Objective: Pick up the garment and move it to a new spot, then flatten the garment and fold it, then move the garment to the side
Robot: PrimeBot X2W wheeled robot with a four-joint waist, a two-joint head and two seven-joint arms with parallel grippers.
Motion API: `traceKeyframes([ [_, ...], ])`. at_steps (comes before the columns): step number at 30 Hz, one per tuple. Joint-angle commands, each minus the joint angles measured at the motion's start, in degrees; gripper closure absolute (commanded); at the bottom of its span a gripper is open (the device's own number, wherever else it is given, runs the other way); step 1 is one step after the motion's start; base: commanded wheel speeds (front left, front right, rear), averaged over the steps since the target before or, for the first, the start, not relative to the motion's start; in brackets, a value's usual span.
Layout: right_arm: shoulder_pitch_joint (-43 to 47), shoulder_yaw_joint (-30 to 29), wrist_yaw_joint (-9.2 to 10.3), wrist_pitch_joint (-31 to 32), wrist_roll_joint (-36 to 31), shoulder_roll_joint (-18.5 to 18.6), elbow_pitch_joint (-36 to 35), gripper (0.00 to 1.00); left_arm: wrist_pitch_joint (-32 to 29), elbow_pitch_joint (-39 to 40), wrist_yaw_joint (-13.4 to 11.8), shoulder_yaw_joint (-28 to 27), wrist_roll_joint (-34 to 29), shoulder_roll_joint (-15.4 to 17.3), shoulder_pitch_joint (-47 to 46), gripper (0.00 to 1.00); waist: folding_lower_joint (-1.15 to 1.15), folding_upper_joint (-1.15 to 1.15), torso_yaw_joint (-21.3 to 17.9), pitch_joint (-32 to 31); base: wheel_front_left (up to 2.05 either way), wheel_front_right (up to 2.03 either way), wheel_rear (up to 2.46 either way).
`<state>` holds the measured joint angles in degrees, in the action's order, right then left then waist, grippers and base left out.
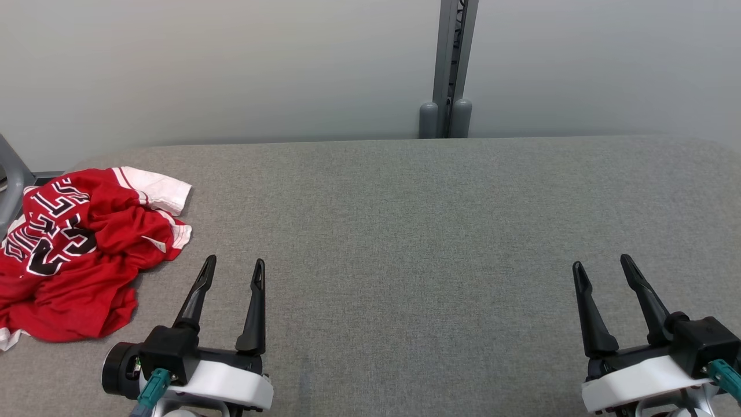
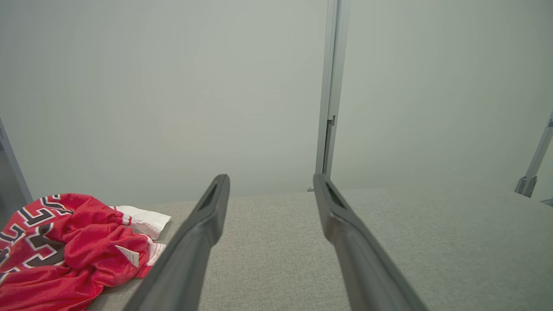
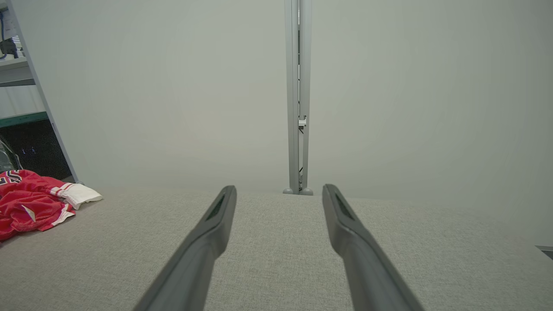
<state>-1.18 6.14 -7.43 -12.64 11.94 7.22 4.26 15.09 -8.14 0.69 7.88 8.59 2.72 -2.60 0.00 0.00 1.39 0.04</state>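
head view: the crumpled red garment [image 1: 75, 249] lies on the grey surface [image 1: 405, 231], far left of the metal post [image 1: 450, 69]. the left end effector [image 1: 235, 260], left of the post, and the right end effector [image 1: 602, 262], right of it, are spread wide and empty. left wrist view: the garment [image 2: 65, 250] is left of the post [image 2: 330, 86]. right wrist view: the garment [image 3: 30, 201] is far left of the post [image 3: 298, 86].

Garment [image 1: 75, 260] at the bench's [image 1: 405, 243] left edge: red, black block lettering outlined in white, white sleeve cuff with thin red stripes. Bench top is a plain mid-grey weave. Left gripper [image 1: 235, 260] and right gripper [image 1: 601, 260]: 2 black fingers [image 1: 194, 301] each, white housing. Wall [image 1: 231, 69] pale grey, post [image 1: 451, 63] darker grey.
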Motion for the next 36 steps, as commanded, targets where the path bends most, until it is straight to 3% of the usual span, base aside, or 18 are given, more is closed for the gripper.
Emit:
traceKeyframes([
  [1, 0.33, -0.11, -0.11, -0.54, -0.26, 0.28, -0.25, 0.0, 0.12, 0.09, -0.24, -0.11, -0.18, 0.31, -0.47, 0.0, 0.0, 0.0, 0.0, 0.02, 0.0, 0.0, 0.0],
  [24, 0.62, -0.38, -0.11, -0.55, 0.54, -0.24, -0.21, 0.0, 0.12, -1.3, 0.13, 0.04, 1.08, 0.29, -0.96, 0.0, 0.0, 0.0, 0.54, -0.03, 0.0, 0.0, 0.0],
  [36, 1.4, 0.94, -0.11, -1.08, 1.81, -0.7, 0.41, 0.0, 0.12, -2.97, -0.23, -0.7, 3.11, 0.3, -1.25, 0.0, 0.0, 0.0, 6.52, -0.3, 0.0, 0.0, 0.0],
])
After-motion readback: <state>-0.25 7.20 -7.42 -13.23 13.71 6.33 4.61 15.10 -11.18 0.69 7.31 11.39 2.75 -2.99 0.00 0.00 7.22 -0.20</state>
